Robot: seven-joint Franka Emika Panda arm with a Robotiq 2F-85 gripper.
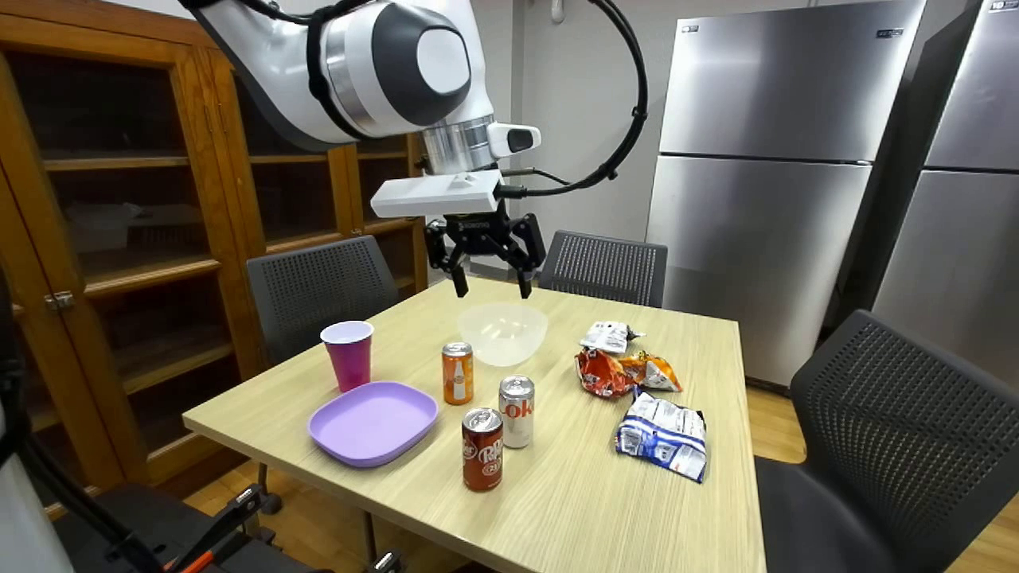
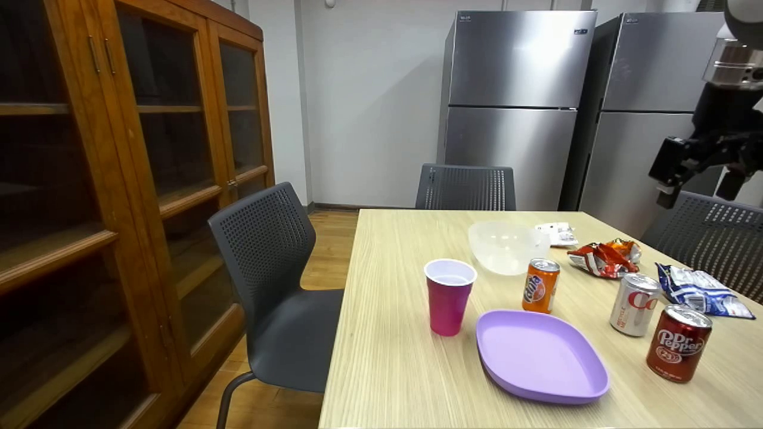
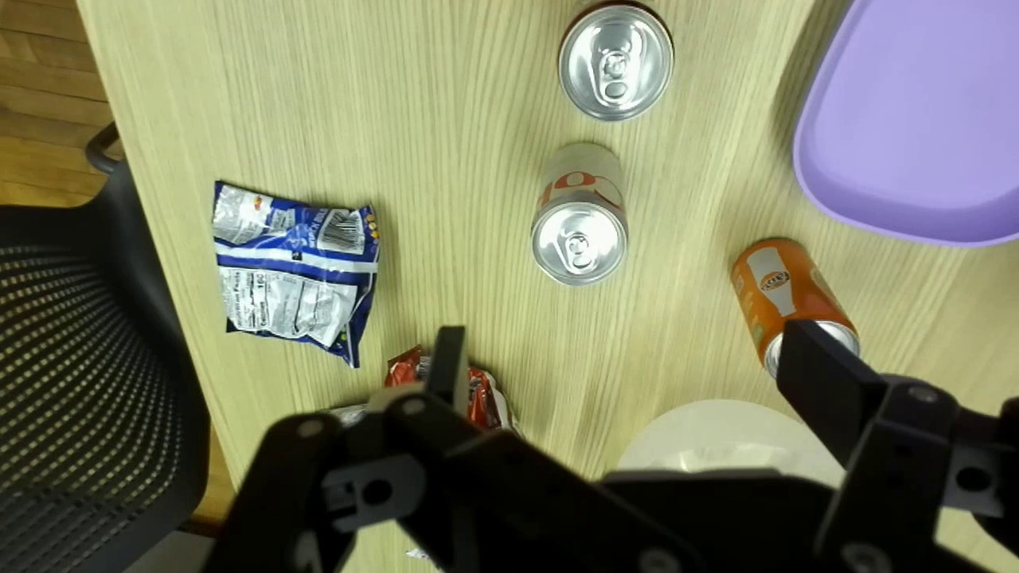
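Note:
My gripper (image 1: 493, 289) is open and empty, held above the table (image 1: 557, 509); it also shows in the wrist view (image 3: 626, 344). A translucent white bowl (image 1: 503, 338) stands below it, partly hidden by the gripper in the wrist view. An orange Fanta can (image 1: 458, 376), a silver Diet Coke can (image 1: 517, 414) and a dark red Dr Pepper can (image 1: 482, 451) stand upright nearby. A red and orange chip bag (image 1: 603, 374), a blue and white bag (image 1: 662, 436) and a white bag (image 1: 607, 337) lie to one side. My gripper touches none of them.
A purple plate (image 2: 539, 354) and a pink cup (image 2: 448, 304) with a white inside are on the table. Dark chairs (image 1: 322, 282) stand around it, one (image 3: 87, 374) close to the table edge. A wooden glass-door cabinet (image 2: 143, 196) and steel refrigerators (image 2: 512, 119) stand beyond.

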